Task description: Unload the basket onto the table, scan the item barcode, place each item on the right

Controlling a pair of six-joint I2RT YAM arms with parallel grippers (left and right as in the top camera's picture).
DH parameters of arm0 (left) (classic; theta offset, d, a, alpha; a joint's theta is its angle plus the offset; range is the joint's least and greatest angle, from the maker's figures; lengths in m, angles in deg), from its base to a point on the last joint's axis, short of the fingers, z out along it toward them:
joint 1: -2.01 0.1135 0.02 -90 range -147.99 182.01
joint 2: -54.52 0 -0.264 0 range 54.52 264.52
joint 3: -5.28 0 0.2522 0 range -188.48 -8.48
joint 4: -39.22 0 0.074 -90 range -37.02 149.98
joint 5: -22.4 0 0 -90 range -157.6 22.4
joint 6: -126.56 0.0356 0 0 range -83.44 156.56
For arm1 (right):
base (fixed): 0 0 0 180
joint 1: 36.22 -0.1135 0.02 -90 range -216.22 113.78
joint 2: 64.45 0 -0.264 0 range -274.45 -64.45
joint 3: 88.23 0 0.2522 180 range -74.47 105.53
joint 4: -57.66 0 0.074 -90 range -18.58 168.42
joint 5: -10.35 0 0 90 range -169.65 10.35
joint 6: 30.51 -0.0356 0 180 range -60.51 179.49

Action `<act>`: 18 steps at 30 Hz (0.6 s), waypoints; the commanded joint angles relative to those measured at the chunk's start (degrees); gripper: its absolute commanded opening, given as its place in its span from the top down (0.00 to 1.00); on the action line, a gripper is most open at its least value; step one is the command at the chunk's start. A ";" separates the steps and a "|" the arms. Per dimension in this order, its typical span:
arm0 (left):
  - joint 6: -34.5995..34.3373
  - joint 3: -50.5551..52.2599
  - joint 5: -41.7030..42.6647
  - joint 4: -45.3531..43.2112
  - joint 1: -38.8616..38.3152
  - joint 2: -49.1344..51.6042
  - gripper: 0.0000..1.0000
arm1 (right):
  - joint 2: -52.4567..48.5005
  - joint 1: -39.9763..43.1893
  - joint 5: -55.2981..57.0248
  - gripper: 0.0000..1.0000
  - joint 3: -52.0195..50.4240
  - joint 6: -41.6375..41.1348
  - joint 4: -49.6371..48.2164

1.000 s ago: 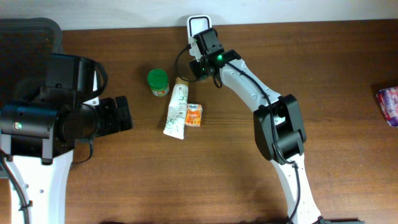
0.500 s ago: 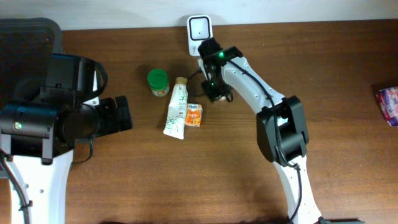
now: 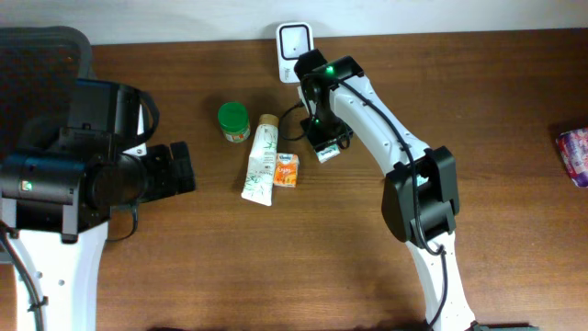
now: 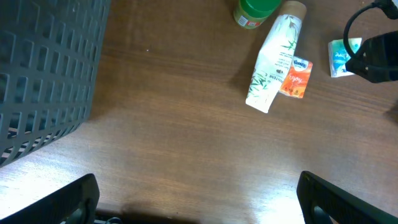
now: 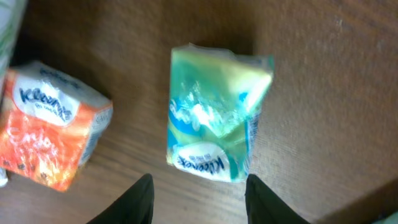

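A teal Kleenex tissue pack (image 5: 214, 118) lies on the wooden table, just ahead of my right gripper (image 5: 199, 202). Its fingers (image 5: 140, 199) stand apart on either side, clear of the pack, so it is open. In the overhead view the right gripper (image 3: 319, 136) hovers over this pack (image 3: 327, 153), a little in front of the white scanner (image 3: 294, 41) at the table's back edge. My left gripper (image 4: 199, 208) is wide open over bare wood at the left, holding nothing.
An orange Kleenex pack (image 3: 287, 170), a white tube (image 3: 261, 161) and a green-lidded jar (image 3: 233, 120) lie left of the teal pack. A dark grey basket (image 4: 43, 68) sits at the far left. A purple packet (image 3: 574, 152) is at the right edge.
My right arm swung from the scanner toward the table's middle, beside the orange pack. Its jaws have closed a little and the teal pack now lies on the table. The left arm stayed still.
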 commanded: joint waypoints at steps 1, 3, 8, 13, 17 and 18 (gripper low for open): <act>-0.59 -0.15 -0.22 0.11 0.00 -0.66 0.01 | 1.42 -1.68 -0.72 0.58 0.96 -0.50 -1.90; -0.59 -0.15 -0.20 0.09 0.00 -0.66 0.01 | 1.11 -1.81 -0.72 0.58 0.33 -0.50 -2.25; -0.59 -0.15 -0.20 0.11 0.00 -0.66 0.01 | 1.03 -1.79 1.25 0.59 -4.44 -0.48 -6.51; -0.59 -0.15 -0.22 0.11 0.00 -0.66 0.01 | 1.03 -2.01 2.16 0.65 -10.19 -0.52 -12.04; -0.59 -0.15 -0.22 0.11 0.00 -0.66 0.01 | 1.05 -2.01 3.08 0.94 -11.43 -0.79 -12.61; -0.59 -0.15 -0.20 0.09 0.00 -0.66 0.01 | 1.05 -2.01 2.62 0.96 -10.93 -0.96 -12.44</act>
